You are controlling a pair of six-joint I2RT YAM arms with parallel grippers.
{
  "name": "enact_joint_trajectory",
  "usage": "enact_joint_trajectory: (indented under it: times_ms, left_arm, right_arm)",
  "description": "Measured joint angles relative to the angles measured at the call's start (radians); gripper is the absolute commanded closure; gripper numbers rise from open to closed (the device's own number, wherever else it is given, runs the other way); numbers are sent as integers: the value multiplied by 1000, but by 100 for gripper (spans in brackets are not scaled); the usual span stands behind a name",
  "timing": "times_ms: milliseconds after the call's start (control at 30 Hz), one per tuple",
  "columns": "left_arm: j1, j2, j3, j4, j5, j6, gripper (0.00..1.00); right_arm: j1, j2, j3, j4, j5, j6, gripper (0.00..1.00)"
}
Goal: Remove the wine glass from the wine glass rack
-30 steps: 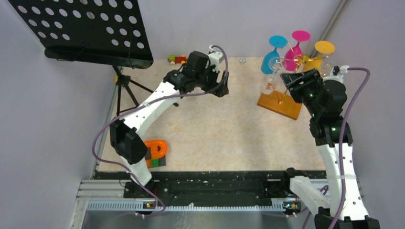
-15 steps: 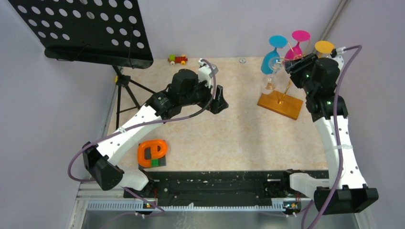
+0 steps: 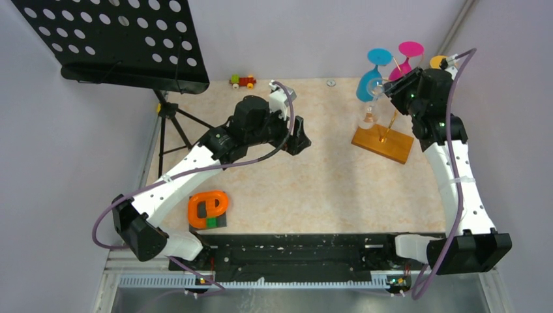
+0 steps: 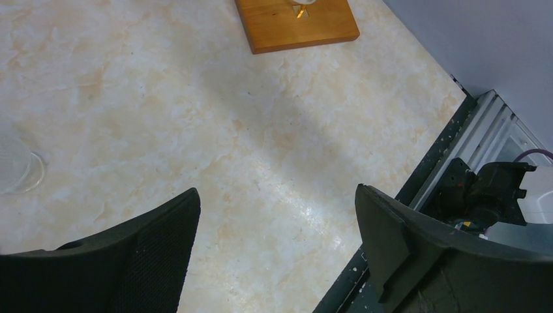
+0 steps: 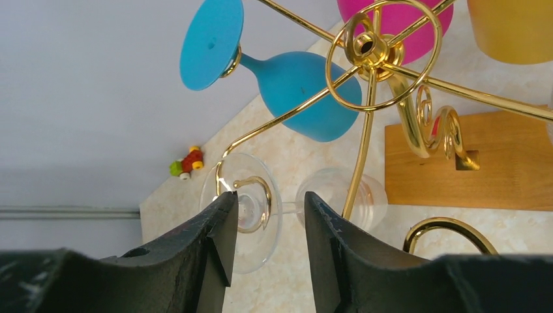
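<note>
The wine glass rack [image 3: 392, 119] is a gold pole with curled wire arms on an orange-brown wooden base [image 3: 382, 145], at the back right. Blue [image 5: 297, 75], magenta [image 5: 398, 26] and yellow [image 5: 515, 29] glasses hang upside down from it. A clear wine glass [image 5: 251, 215] also hangs there, its foot hooked in a gold curl. My right gripper [image 5: 269, 205] is at the rack top [image 3: 399, 86], jaws partly open, with the clear glass's foot and stem showing in the gap. My left gripper [image 4: 277, 192] hovers wide open over bare tabletop mid-table [image 3: 300, 137], holding nothing.
A black perforated music stand [image 3: 124, 39] on a tripod [image 3: 173, 120] fills the back left. A small toy train [image 3: 242, 81] sits by the back wall. An orange ring with blocks [image 3: 209, 208] lies front left. A clear glass disc [image 4: 16, 173] rests on the table by the back wall.
My right gripper has come down and moved back to the rack top around the clear glass, its jaws narrowing. My left arm swung higher and nearer; its jaws opened slightly.
</note>
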Motion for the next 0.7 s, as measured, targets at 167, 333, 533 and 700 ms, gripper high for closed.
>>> enact_joint_trajectory:
  times_ms: [167,333,533,700]
  left_arm:
    - [0,0,-5,-1,-7,0,8]
    - [0,0,-5,-1,-8,0,8]
    - [0,0,-5,-1,-10,-2,8]
    - [0,0,-5,-1,-10,-3,8]
  right_arm:
    - [2,13,6,3,-2,-12,55]
    - [2,22,9,11,-3,-13,55]
    - [2,22,-5,66,-12,20,56]
    - [6,15,-50,140,-31,67,57]
